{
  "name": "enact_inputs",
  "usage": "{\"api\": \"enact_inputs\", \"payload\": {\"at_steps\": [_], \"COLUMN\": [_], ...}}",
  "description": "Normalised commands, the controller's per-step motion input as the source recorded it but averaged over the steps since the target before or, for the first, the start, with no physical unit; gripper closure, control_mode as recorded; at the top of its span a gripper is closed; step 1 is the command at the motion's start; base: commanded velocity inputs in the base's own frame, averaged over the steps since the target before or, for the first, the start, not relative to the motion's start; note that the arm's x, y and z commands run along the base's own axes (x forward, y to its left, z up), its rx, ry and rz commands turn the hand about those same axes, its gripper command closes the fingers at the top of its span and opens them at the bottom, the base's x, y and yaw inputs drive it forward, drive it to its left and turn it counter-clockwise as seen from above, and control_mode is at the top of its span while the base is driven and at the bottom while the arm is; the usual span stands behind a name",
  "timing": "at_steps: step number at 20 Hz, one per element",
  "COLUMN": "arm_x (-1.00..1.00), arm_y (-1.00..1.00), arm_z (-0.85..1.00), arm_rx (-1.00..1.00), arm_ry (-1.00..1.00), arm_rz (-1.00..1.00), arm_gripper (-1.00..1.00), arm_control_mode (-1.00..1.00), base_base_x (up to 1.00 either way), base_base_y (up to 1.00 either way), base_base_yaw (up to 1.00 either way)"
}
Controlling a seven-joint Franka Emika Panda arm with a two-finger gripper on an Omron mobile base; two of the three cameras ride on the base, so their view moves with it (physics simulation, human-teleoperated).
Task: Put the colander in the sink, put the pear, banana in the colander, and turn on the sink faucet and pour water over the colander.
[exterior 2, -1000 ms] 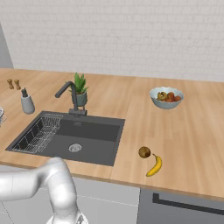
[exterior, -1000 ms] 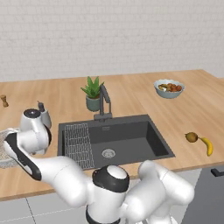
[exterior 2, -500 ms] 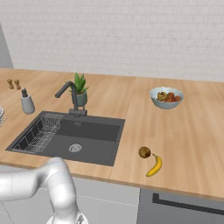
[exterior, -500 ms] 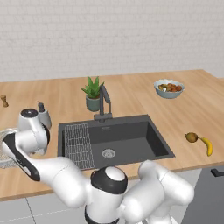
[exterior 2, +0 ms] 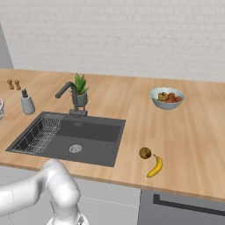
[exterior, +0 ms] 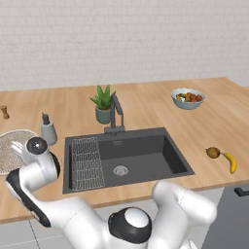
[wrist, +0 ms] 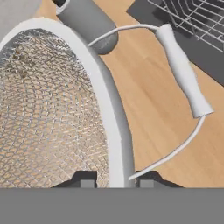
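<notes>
The colander [exterior: 13, 146], a round wire-mesh bowl with a white rim, is held tilted above the counter left of the sink [exterior: 146, 148]. In the hand view its rim [wrist: 107, 105] runs down between my two fingertips, and my gripper [wrist: 116, 178] is shut on it. A white wire handle [wrist: 183, 74] loops off the rim to the right. The pear [exterior: 212, 152] and the banana [exterior: 232, 163] lie side by side on the counter right of the sink, far from the gripper. The dark sink faucet [exterior: 116, 113] stands behind the basin, with no water visible.
A grey soap dispenser [exterior: 47, 129] stands just behind the colander. A ribbed wire rack [exterior: 87, 163] fills the sink's left part. A potted plant [exterior: 103, 103] sits beside the faucet. A glazed fruit bowl [exterior: 188, 97] stands at the back right.
The fingers have shut onto the colander's rim. The arm has moved and the colander has been raised and tilted, and the fruit lies where it was.
</notes>
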Motion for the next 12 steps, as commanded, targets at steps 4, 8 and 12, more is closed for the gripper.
{"api": "enact_inputs", "payload": {"at_steps": [4,8,12], "arm_x": [-0.65,-0.72,-0.49], "arm_y": [-0.45,-0.69,-0.86], "arm_z": [0.54,0.96,1.0], "arm_rx": [0.53,0.52,0.32], "arm_ry": [-0.21,-0.11,0.0], "arm_rz": [-0.32,-0.3,-0.23], "arm_gripper": [1.0,1.0,1.0], "arm_control_mode": [-1.0,-1.0,-1.0], "base_base_x": [0.0,0.0,0.0], "base_base_y": [0.0,0.0,0.0], "base_base_yaw": [0.0,0.0,0.0]}}
